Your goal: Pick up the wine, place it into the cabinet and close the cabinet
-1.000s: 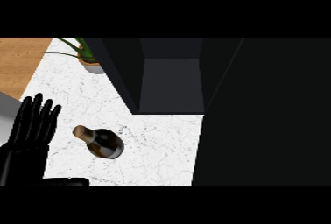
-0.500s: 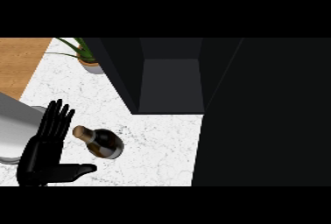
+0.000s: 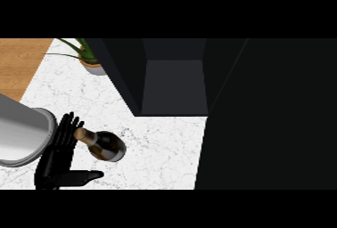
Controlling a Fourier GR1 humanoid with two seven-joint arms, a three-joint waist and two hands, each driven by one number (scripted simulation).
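Observation:
The wine bottle (image 3: 105,146) stands on the white marble counter (image 3: 158,147), dark with a tan cap, seen from above. My left hand (image 3: 55,161) is just to its left, open, fingers straight and pointing up the view, thumb (image 3: 84,176) stretched out to the right below the bottle. The fingertips lie right beside the bottle's neck; I cannot tell if they touch it. A grey round object shows at the left edge. The dark cabinet (image 3: 174,84) is open behind the bottle, its inside bare.
A potted plant (image 3: 90,60) stands at the back left next to the cabinet's side. A wooden surface (image 3: 20,62) borders the counter at the far left. A large black panel (image 3: 270,116) fills the right side of the view.
My left hand has moved right and closer to the bottle, and more of the grey round object now shows. The bottle has not moved.

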